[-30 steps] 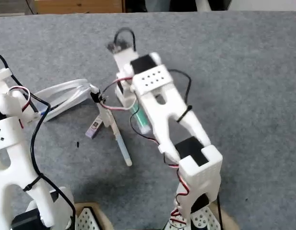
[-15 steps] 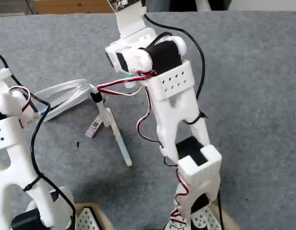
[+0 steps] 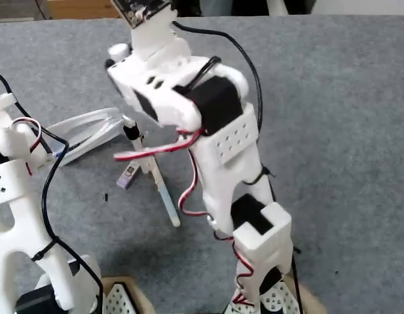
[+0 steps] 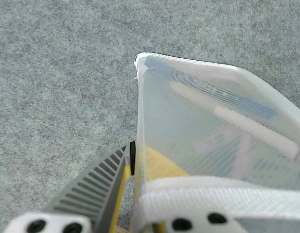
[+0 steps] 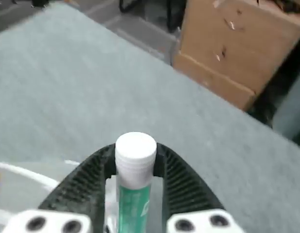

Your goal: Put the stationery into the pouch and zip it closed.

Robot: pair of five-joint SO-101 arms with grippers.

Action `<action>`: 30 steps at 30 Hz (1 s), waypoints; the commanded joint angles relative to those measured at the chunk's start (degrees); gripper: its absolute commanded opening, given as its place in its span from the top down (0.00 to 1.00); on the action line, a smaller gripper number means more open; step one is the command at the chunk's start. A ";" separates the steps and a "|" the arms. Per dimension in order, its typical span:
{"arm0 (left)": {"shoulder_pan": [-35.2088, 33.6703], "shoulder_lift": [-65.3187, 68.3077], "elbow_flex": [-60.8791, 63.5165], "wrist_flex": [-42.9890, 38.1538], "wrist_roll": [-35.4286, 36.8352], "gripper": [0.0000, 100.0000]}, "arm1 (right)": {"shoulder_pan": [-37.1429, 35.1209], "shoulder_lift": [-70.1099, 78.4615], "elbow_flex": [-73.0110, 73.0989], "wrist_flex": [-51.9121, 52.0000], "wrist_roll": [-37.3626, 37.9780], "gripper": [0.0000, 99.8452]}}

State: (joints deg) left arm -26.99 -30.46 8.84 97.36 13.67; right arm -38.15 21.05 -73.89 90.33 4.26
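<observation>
The clear pouch (image 3: 90, 129) lies at the left of the grey table. My left gripper (image 4: 132, 167) is shut on the pouch's (image 4: 203, 131) edge, and long pens show faintly through its mesh wall. My right gripper (image 5: 135, 158) is shut on a glue stick (image 5: 135, 150) with a white cap and green body, held up above the table. In the high view the right arm's head (image 3: 152, 88) hangs just right of the pouch mouth. A white pen with a black cap (image 3: 164, 193) and a small purple eraser (image 3: 128, 175) lie on the table below the pouch.
The left arm (image 3: 18, 190) stands at the near left, with cables running to it. A cardboard box (image 5: 237, 43) sits beyond the table's far edge. Open grey surface stretches to the right of the right arm (image 3: 346, 131).
The right arm has risen from the table with the glue stick and swung left toward the pouch. Pouch, pen, eraser and left arm have stayed put.
</observation>
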 commanded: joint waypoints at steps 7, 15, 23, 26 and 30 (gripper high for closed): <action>-0.57 -0.26 2.24 -0.79 -0.70 0.97 | -6.86 1.54 -2.59 -7.03 -0.09 0.99; -1.10 -0.26 1.80 -0.79 -0.44 0.97 | -7.38 5.67 -2.59 -7.38 -11.78 0.99; -0.92 0.09 -0.04 -0.62 -0.35 0.97 | -7.74 3.38 -13.05 -2.02 -11.69 0.99; -0.75 0.18 -0.22 -0.70 -0.26 0.97 | -9.41 3.21 -18.51 1.93 -11.60 0.99; -0.84 0.09 -0.31 -0.70 -0.26 0.97 | -11.96 3.56 -19.47 3.69 -10.11 0.99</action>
State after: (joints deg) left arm -26.99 -30.29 10.07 97.45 13.58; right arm -48.53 27.03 -90.68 93.41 -6.81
